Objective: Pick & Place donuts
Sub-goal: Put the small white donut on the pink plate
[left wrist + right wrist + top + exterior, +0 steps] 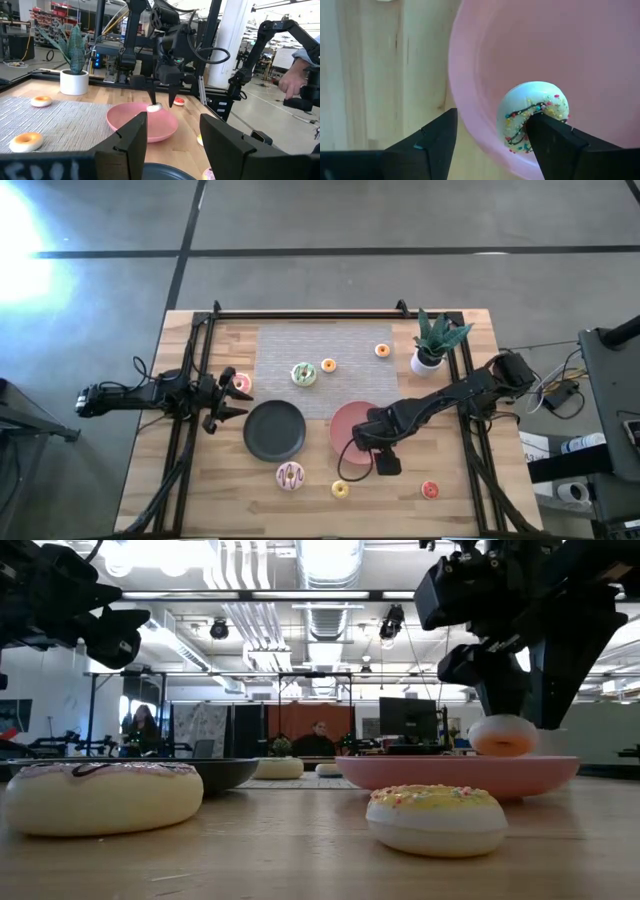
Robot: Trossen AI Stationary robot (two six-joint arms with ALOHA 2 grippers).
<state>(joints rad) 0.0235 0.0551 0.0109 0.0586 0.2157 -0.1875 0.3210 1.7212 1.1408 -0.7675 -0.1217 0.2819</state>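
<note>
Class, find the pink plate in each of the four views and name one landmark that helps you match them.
High view: the pink plate lies right of centre, beside the black plate.
Low view: right of centre, seen edge-on.
Left wrist view: centre.
Right wrist view: fills the right side.
Shared landmark: the white donut at the right gripper's jaws.

The right arm's dark gripper (pixel 372 442) covers the small white dark-drizzled ring donut (pixel 532 116) in the high view, one finger (pixel 555 142) hides part of it in the right wrist view, and the round pink plate (pixel 600 60) is cut off there.
</note>
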